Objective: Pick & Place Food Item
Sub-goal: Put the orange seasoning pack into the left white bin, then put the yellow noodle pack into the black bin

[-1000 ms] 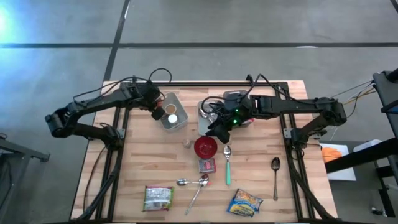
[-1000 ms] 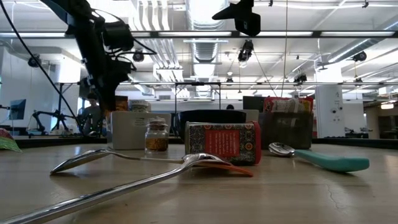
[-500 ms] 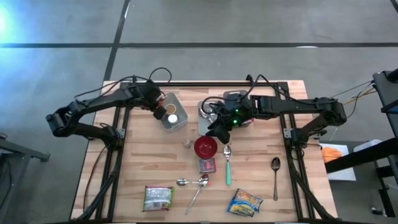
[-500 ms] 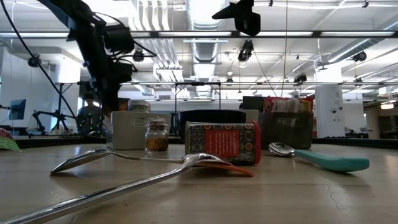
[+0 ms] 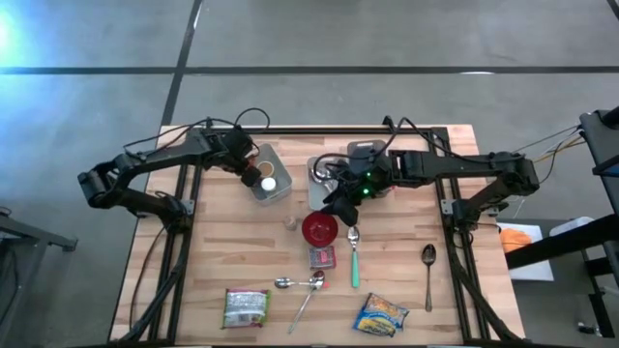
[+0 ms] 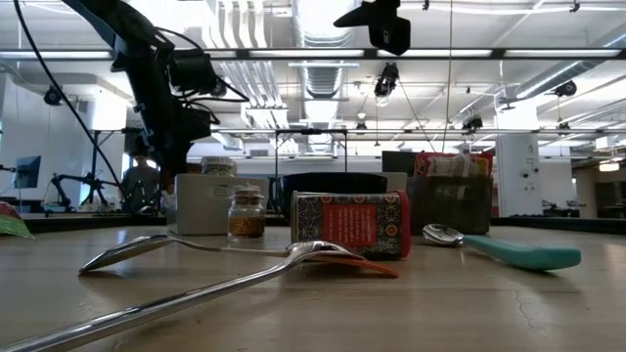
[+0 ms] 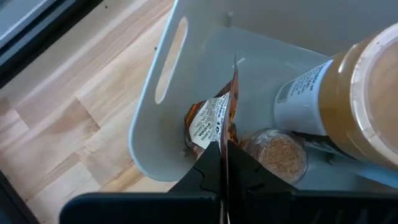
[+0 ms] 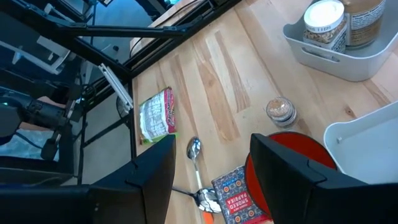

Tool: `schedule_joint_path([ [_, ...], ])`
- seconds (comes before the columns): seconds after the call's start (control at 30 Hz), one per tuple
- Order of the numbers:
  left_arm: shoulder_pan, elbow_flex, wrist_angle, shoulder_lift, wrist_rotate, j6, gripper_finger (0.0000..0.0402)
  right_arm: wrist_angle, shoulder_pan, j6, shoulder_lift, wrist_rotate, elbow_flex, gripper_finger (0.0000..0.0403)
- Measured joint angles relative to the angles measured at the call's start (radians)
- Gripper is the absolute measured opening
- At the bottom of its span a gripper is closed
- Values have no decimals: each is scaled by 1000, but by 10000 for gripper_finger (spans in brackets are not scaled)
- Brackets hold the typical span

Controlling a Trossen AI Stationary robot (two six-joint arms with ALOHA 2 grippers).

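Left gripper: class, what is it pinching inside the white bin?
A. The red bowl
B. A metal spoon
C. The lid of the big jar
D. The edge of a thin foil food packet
D. In the left wrist view the left gripper has its fingers shut on the upright edge of a thin foil packet inside the white bin, beside the big jar.

Food item: a small brown packet (image 7: 214,121) with a white printed label, which you see pinched edge-on in the closed left claw (image 7: 224,163).
Pose: upright, thin edge toward you.
Position: inside the white bin (image 7: 163,118), beside two jars.
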Motion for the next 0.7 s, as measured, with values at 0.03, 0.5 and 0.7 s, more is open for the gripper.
schedule_joint_path([
  [0.03, 0, 0, 0, 0, 7, -1, 6, 0, 0, 0, 0, 0, 0, 203],
  [0.5, 2, 2, -20, 0, 33, -30, 168, 0, 0, 0, 0, 0, 0, 203],
  [0.7, 2, 62, -39, 0, 33, -29, 218, 0, 0, 5, 0, 0, 0, 203],
])
